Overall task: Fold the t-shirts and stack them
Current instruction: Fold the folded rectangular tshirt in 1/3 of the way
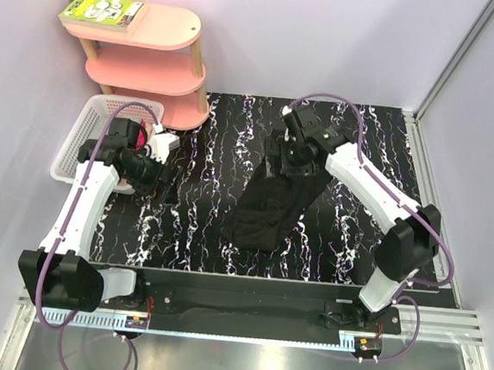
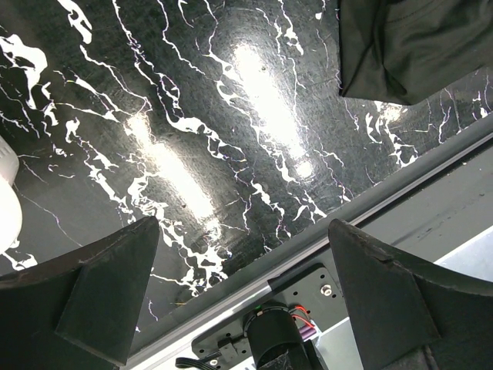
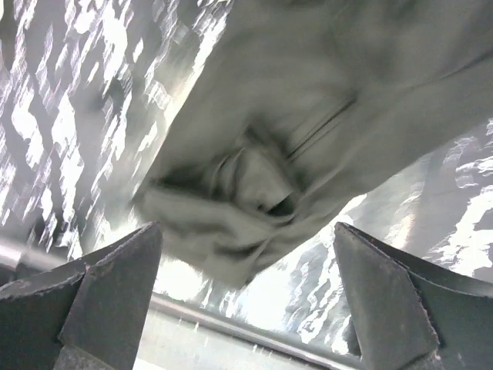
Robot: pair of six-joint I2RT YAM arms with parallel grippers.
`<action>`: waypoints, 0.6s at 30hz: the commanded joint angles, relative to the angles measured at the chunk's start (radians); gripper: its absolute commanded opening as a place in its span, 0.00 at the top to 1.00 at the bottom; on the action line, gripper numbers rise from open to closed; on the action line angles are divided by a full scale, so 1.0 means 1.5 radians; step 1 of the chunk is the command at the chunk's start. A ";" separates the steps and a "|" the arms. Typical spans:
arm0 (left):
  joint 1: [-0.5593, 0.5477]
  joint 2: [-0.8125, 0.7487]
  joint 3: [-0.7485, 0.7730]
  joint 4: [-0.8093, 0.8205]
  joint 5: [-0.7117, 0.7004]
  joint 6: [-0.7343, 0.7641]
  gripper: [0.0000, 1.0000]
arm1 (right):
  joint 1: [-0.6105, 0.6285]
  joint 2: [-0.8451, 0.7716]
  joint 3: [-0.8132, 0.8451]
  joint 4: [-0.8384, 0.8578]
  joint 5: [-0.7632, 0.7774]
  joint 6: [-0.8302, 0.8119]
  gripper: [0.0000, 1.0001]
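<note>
One black t-shirt [image 1: 271, 206] lies folded into a long narrow strip down the middle of the marbled table, slanting from far right to near left. My right gripper [image 1: 283, 153] hovers over its far end, open. In the right wrist view the shirt [image 3: 308, 116] looks washed-out grey, and its bunched end lies just beyond my open right gripper [image 3: 246, 231], untouched. My left gripper [image 1: 166, 181] stands open well above the table's left side by the basket. The left wrist view shows the open left gripper [image 2: 243, 231] over bare table, with a corner of the shirt [image 2: 416, 46] at the upper right.
A white lattice basket [image 1: 82, 136] stands off the table's left edge, behind my left arm. A pink three-tier shelf [image 1: 145, 64] stands at the far left with a green book [image 1: 102, 10] on top. The arm bases' rail [image 2: 370, 208] runs along the near edge.
</note>
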 commanded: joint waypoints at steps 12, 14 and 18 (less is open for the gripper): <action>0.002 -0.011 0.022 0.006 0.012 0.007 0.02 | 0.080 0.007 -0.134 0.082 -0.199 -0.149 0.00; 0.002 -0.011 0.018 0.007 0.013 0.005 0.02 | 0.088 0.024 -0.122 0.077 -0.197 -0.159 0.00; 0.002 -0.015 0.018 0.006 0.010 0.005 0.02 | 0.089 0.058 -0.083 0.064 -0.199 -0.169 0.00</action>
